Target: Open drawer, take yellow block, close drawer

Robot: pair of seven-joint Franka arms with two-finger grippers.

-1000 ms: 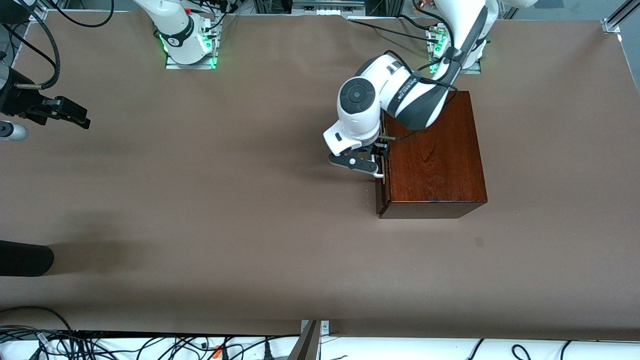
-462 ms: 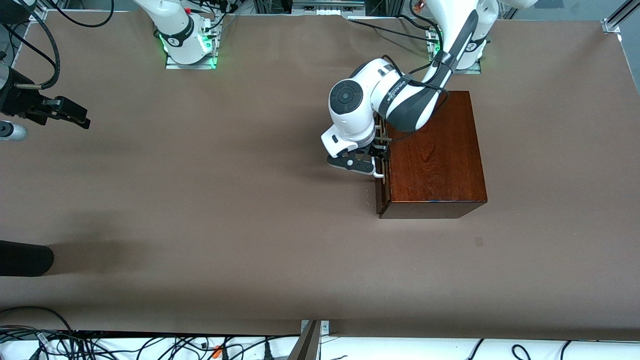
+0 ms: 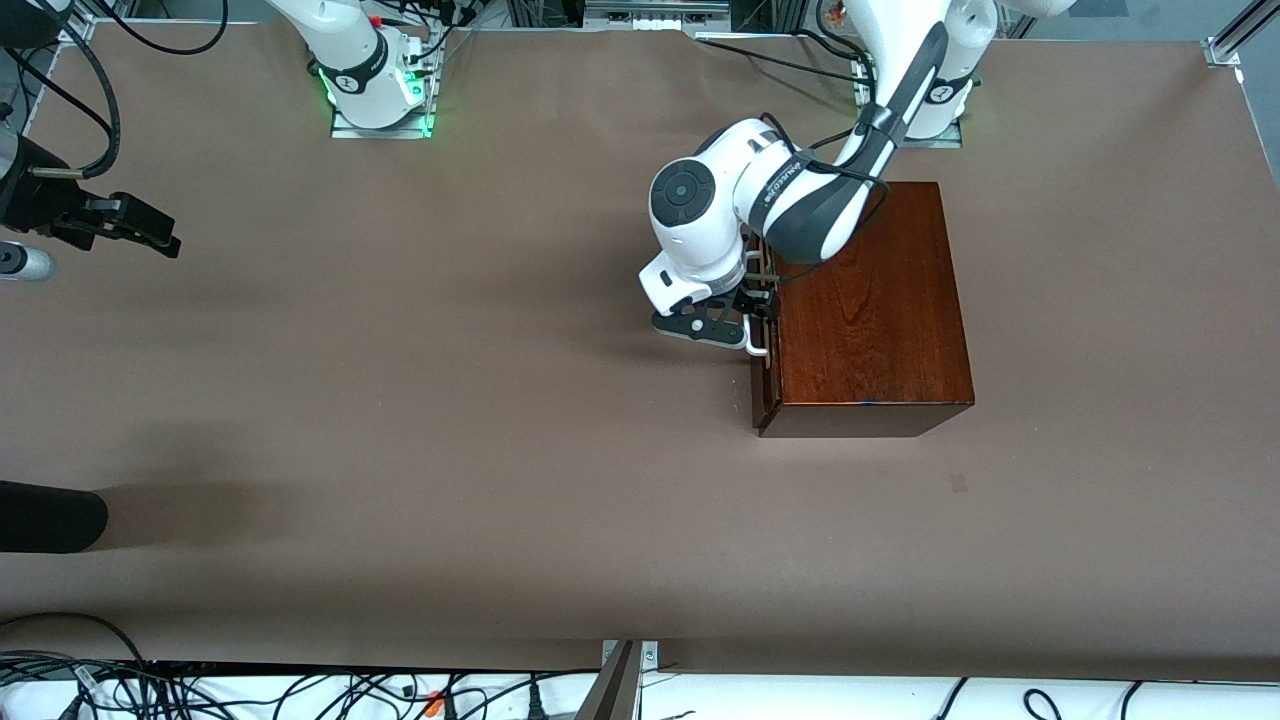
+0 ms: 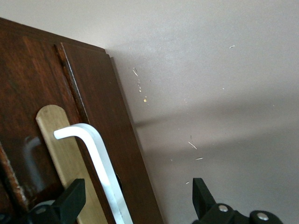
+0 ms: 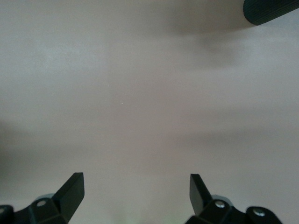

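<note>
The dark reddish-brown wooden drawer (image 3: 766, 370) sits shut in its box toward the left arm's end of the worktop (image 3: 400, 400). The left gripper (image 4: 135, 205), jaws open, straddles the drawer's stiff white U-shaped bar handle (image 4: 100, 161), probably the best hold for a straight pull. The right gripper (image 5: 135, 191) waits, jaws open, over bare worktop. No yellow block shows.

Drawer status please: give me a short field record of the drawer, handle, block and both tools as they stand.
drawer: looks shut, front about flush with the wooden box
handle: white bar, between the left tool's open fingers, not clamped
left tool: open, at the handle
right tool: open, waiting over bare table at the right arm's end
yellow block: not visible in any view
</note>
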